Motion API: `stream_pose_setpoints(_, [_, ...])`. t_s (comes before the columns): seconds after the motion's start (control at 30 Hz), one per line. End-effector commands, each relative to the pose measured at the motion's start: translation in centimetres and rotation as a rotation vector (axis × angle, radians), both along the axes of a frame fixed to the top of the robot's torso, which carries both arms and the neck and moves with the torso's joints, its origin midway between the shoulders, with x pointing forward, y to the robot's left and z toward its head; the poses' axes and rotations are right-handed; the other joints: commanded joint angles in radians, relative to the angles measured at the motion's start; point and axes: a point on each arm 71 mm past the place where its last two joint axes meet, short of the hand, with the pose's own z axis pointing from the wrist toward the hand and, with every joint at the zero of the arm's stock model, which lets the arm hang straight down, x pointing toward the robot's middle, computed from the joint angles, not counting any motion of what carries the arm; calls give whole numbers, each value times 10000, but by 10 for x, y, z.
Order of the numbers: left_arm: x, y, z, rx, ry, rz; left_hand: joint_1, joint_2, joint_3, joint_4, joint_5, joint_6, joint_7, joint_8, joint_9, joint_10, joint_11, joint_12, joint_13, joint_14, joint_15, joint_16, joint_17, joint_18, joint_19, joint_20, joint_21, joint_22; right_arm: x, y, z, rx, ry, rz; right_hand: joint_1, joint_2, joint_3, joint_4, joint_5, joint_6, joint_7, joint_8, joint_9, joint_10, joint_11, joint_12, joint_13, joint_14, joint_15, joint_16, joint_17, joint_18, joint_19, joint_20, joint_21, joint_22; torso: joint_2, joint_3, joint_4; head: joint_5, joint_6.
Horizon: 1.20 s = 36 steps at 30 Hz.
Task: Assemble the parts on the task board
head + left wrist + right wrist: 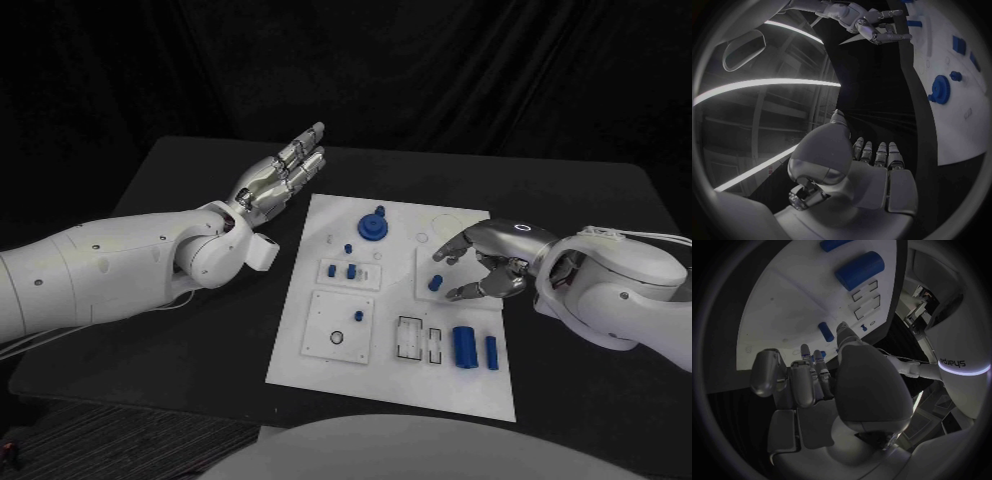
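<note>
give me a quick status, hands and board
Left hand open, off the board's left edge. Right hand curled over the task board, grip unclear. Blue gear and cylinder untouched.

The white task board (pixel 378 385) lies flat on the black counter (pixel 188 340), long side running away from the robot. A round blue gear-like part (pixel 374 226) stands near its far end. Small blue pegs (pixel 343 271) sit mid-board. A large blue cylinder (pixel 464 346) and a slimmer one (pixel 492 352) lie side by side near its right edge.
</note>
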Motion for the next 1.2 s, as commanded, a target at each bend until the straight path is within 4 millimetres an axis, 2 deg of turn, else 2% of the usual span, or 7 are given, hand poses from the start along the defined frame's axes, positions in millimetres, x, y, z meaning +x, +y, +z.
stream_pose_setpoints(0.03, [-3,-1,8,298,-1725,224,28,-61,4,14,60,96,14,62,19,1,-72,-66,-17,13,-1527,-36,-13,75,8,-908,-34,-10,-1,2,-2,-22,-551,274,399,200,153,-113,361,304,142,81,27,155,-35,64,9,153,-104,24,6,2,55,-43,59,1583,4,-4,12,-16,2])
stream_pose_setpoints(0.37, [-4,-2,6,516,-1817,37,409,71,217,10,737,151,307,64,22,1,324,-66,-17,13,-1287,-36,-13,-51,8,-806,-34,-10,-3,8,-15,-104,-777,558,659,533,250,-439,828,959,474,210,53,612,-152,167,21,181,-202,25,0,-14,104,-132,129,1605,21,-4,10,-17,2])
stream_pose_setpoints(0.5, [-4,-3,5,537,-1736,-22,585,105,283,19,967,180,323,68,25,1,584,-66,-17,13,-695,-36,-13,-124,8,-276,-34,-10,-4,11,-18,-74,-760,665,625,545,228,-457,737,999,453,182,39,781,-196,209,30,197,-239,38,20,-21,125,-162,170,1617,19,-5,14,0,2])
stream_pose_setpoints(0.57, [-4,-2,5,547,-1689,-50,665,120,302,22,1044,167,283,66,23,1,647,-66,-17,13,-366,-36,-13,116,8,350,-34,-10,-5,13,-19,-45,-755,731,576,547,198,-453,613,1033,463,164,32,861,-221,212,28,206,-261,43,26,-26,140,-185,194,1624,23,-4,11,17,2])
stream_pose_setpoints(0.67, [-4,-2,4,562,-1646,-64,717,139,315,21,1116,170,250,66,24,1,795,-66,-17,13,-312,-36,-13,339,8,833,-34,-10,-5,15,-20,-1,-765,802,533,555,169,-449,466,1079,489,148,28,943,-245,211,26,222,-283,58,52,-38,165,-207,246,1639,24,-6,6,12,2])
stream_pose_setpoints(0.97, [-4,-2,1,562,-1501,-166,824,195,370,15,1282,186,313,69,26,1,919,-66,-17,13,-188,-36,-13,479,8,837,-34,-10,-4,18,-22,57,-795,836,495,810,247,-421,565,1448,631,216,57,1173,-300,188,17,267,-336,95,112,-57,217,-263,329,1663,14,-7,21,7,2])
stream_pose_setpoints(1.2, [-4,-3,-2,542,-1240,-381,1032,273,469,-3,1428,215,446,74,31,1,1059,-66,-17,13,90,-36,-13,346,8,949,-34,-10,-5,20,-23,113,-819,831,1020,961,685,-668,898,1997,574,323,109,1539,-355,73,-10,293,-395,106,136,-68,251,-318,383,1679,11,-10,14,28,2])
